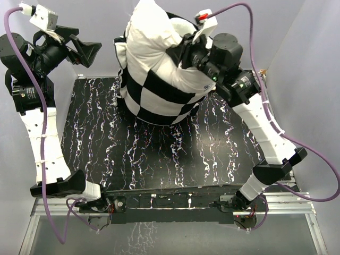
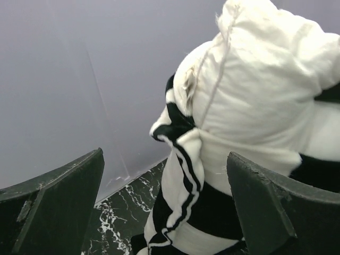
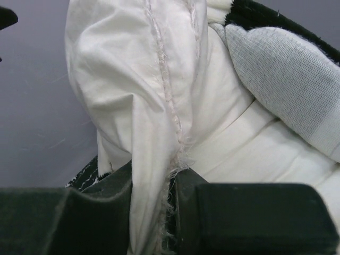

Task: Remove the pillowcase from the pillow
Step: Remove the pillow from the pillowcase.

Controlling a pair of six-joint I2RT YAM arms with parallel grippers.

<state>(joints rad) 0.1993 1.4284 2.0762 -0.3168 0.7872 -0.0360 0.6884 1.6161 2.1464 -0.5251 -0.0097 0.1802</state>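
Gripping a fold of the pillow (image 1: 151, 32) along its stitched seam (image 3: 166, 101), our right gripper (image 3: 154, 196) has its fingers pinched tight on the white cloth, at the lower middle of the right wrist view. In the top view the pillow stands at the upper centre. Its white upper half bulges out of the pillowcase (image 1: 159, 98), which wraps the lower half and rests on the dark marbled table (image 1: 159, 164). Our left gripper (image 1: 86, 49) hangs at the upper left of that view, jaws wide apart and holding nothing, well apart from the pillow. Its wrist view looks between the fingers at the pillowcase's bunched, turned-over edge in the middle of the frame.

We judge both things light and very soft. The pillow will squash and sag, so a pinch on its thin shell at the seam seems sound, though the frayed stitching could give under a hard tug. The pillowcase is plush and will likely cling to the filling rather than slide freely. We would take it at the rolled edge facing the left gripper, gather a thick fold, and draw it down and away while the right gripper holds the pillow up.
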